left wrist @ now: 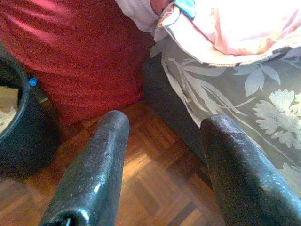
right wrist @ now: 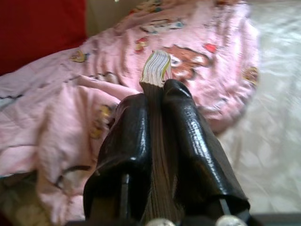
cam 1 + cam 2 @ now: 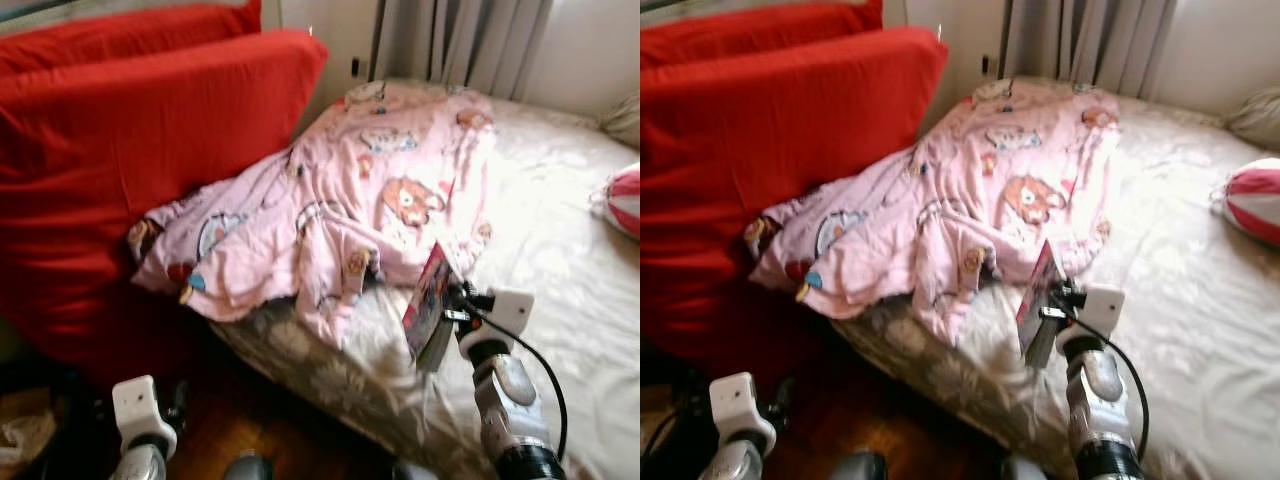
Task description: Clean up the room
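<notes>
Right claw (image 2: 157, 117) clamps what looks like a book (image 3: 428, 305).

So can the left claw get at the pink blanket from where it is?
Probably yes. The left claw is open and free, low over the wooden floor beside the bed, and the pink blanket overhangs the bed's edge just ahead with nothing between. The right claw is shut on a book.
</notes>
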### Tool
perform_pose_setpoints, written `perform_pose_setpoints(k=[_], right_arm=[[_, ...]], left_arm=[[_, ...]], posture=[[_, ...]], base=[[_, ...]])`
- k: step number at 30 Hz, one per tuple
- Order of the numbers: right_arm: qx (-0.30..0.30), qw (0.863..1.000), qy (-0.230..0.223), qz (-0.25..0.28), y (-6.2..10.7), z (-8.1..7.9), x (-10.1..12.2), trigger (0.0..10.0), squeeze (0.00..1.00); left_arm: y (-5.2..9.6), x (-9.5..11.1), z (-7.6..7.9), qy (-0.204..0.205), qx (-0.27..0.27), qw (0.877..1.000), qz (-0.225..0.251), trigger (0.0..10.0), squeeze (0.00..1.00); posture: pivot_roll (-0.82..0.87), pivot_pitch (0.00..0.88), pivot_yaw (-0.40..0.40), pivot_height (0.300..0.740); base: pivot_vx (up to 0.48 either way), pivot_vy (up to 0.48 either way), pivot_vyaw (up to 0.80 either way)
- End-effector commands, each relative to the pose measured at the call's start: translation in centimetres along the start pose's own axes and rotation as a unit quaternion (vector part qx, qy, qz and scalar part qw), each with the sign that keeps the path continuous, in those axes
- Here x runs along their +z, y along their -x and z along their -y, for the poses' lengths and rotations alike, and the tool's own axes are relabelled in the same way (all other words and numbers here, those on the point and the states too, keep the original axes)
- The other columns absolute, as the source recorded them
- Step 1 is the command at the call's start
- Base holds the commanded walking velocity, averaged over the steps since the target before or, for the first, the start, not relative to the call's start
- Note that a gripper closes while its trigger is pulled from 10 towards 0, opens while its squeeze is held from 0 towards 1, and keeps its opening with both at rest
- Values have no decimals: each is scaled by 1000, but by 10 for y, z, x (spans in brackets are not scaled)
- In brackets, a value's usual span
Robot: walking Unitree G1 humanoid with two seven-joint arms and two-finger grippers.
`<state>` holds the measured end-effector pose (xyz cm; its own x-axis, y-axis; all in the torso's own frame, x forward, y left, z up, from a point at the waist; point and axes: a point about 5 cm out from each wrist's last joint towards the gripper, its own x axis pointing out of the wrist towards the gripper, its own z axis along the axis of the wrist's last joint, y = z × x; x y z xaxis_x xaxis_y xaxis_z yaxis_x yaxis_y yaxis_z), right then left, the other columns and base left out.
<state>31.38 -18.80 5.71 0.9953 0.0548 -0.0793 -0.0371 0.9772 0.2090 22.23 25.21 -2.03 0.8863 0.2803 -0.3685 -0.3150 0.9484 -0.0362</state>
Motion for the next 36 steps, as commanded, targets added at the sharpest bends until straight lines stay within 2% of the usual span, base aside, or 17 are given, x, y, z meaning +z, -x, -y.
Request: perform_pose_setpoints(k=[1,3,4,6,7,8,9,10,11,19,26,36], right_arm=[[15,1000,7,-3,-4,-5,1,10000,0],[17,1000,8,-9,-4,-8,-2,10000,0],[17,1000,8,-9,-4,-8,-2,10000,0],[26,999,21,-10,-6,-12,-2,10000,0],[26,999,21,-10,-6,-12,-2,10000,0],[27,999,21,-9,-6,-12,-2,10000,0],[25,999,26,-9,-6,-11,-1,10000,0],[25,999,26,-9,-6,-11,-1,10000,0],[21,999,30,-6,-6,-9,0,10000,0],[-20,1000,9,-4,-3,-3,-5,10000,0],[-21,1000,3,-12,-1,-8,-12,10000,0],[-32,999,3,-12,-2,-6,-11,10000,0]], left_arm=[[4,-14,0,11,3,999,-30,10000,0],[5,-23,2,24,3,998,-61,10000,0],[5,-23,2,24,3,998,-61,10000,0],[8,-37,8,60,1,993,-102,10000,0],[8,-37,8,60,1,993,-102,10000,0],[9,-39,11,50,-11,993,-110,10000,0],[11,-43,15,20,-32,992,-120,10000,0],[11,-43,15,20,-32,992,-120,10000,0],[13,-45,13,-5,-37,991,-127,10000,0],[23,-57,-10,-40,7,987,-155,10000,0],[31,-66,-11,-43,8,985,-168,10000,0],[28,-64,-8,-54,4,985,-166,10000,0]], posture=[[105,0,-58,711],[108,0,-62,711],[108,0,-62,711],[104,0,-48,711],[104,0,-48,711],[95,0,-37,711],[84,0,-25,711],[84,0,-25,711],[82,0,-19,711],[86,0,-9,711],[89,0,-10,711],[88,0,-19,711]], base=[[0,0,0],[0,0,0],[0,0,0],[0,0,0],[0,0,0],[0,0,0],[0,0,0],[0,0,0],[0,0,0],[0,0,-102],[0,0,-668],[0,0,-706]])
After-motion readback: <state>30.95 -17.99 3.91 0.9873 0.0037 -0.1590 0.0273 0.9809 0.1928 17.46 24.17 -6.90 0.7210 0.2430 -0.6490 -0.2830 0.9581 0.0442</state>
